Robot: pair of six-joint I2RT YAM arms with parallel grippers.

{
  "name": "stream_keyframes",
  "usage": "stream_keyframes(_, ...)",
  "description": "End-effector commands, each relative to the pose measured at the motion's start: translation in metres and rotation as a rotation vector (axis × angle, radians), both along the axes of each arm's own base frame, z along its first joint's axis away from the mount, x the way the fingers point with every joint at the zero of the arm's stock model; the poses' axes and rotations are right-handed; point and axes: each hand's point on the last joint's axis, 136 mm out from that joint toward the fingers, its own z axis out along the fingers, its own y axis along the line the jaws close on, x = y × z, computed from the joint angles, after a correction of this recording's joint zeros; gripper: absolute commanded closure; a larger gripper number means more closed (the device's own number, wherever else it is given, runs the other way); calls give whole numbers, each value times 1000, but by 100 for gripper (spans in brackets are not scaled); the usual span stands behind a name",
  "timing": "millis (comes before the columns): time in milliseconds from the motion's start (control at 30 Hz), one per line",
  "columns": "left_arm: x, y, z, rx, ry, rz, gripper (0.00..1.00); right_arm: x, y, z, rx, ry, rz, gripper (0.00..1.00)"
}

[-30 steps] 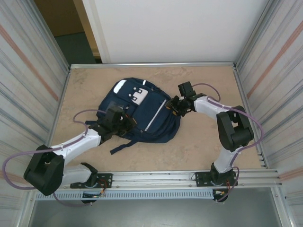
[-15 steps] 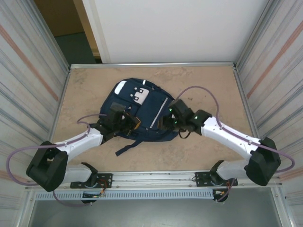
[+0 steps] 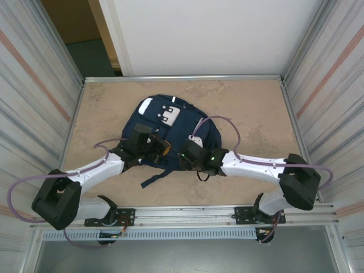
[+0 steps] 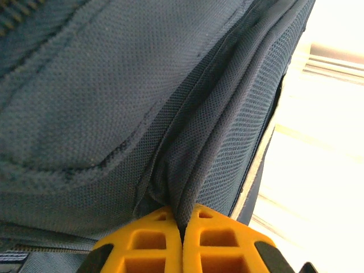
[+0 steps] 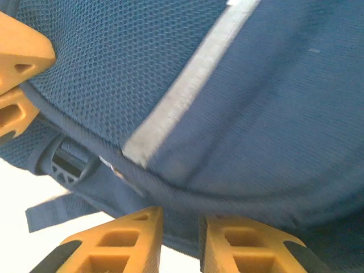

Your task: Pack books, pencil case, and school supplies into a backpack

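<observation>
A fold of the backpack [image 4: 114, 102] is pinched by left gripper [image 4: 182, 227]; right gripper [image 5: 179, 233] is slightly parted at its near edge. Step, prob.: closing; zipper must be found next.

right pincer [image 3: 185, 160] swung to backpack's [image 3: 170, 122] near edge

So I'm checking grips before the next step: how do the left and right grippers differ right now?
The left gripper is shut, pinching a fold of the backpack fabric between its fingers; the right gripper has a narrow gap with fabric at its tips, so no grip is certain. From above, the left gripper meets the bag's near-left edge, the right gripper its near-right edge. Both have orange fingers and are at the backpack.
</observation>
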Motion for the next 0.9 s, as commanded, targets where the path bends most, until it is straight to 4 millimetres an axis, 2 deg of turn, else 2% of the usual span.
stream_keyframes(0,-3,-21,24,-116,-23,-56,100,7,19,14,51,-64,-27,65)
stream_keyframes(100,-2,-26,25,-139,-34,-49,100,14,14,4,42,-63,-80,60)
stream_keyframes(200,-2,-30,28,-92,-56,-108,100,19,16,3,40,-83,-86,56)
stream_keyframes(333,-6,-40,34,-112,-63,-119,100,30,13,3,-9,-139,-98,56)
stream_keyframes(467,-9,-40,35,-123,-74,-120,100,38,7,2,-39,-158,-101,74)
stream_keyframes(633,-12,-25,22,-86,-68,-71,100,37,4,6,-42,-153,-73,98)
stream_keyframes(800,-12,-14,18,-50,-82,-54,100,37,-14,11,-125,-162,-72,100)
stream_keyframes(867,-11,-8,15,-38,-80,-47,100,32,-19,14,-144,-172,-17,100)
